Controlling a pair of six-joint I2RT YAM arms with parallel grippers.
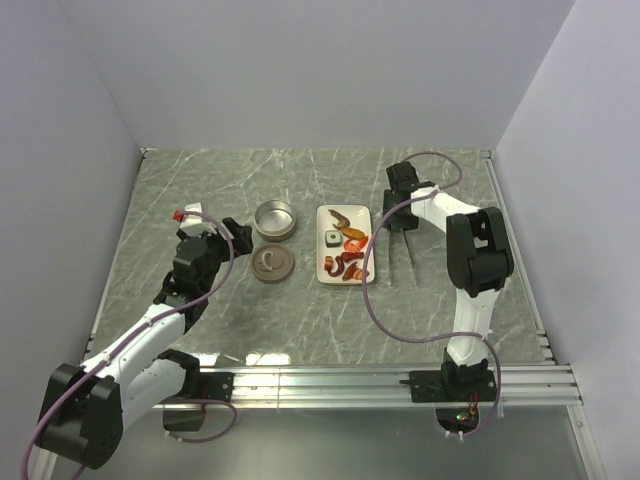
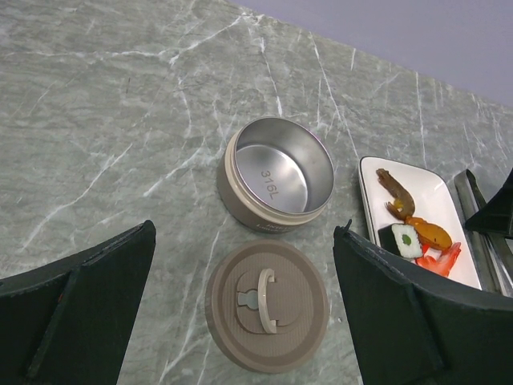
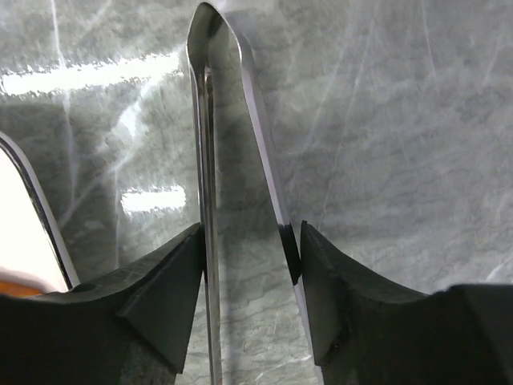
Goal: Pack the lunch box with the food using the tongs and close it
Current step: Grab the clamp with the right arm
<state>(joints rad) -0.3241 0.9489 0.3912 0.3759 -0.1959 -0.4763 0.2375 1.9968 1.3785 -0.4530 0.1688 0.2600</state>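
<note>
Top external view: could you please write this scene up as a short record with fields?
lunch box: open, empty, upright
lid: flat on the table beside it, handle up
food: on the white plate, right of the lunch box
tongs: on the table right of the plate
left gripper: open, left of lunch box and lid
right gripper: astride the tongs, a finger against each arm
</note>
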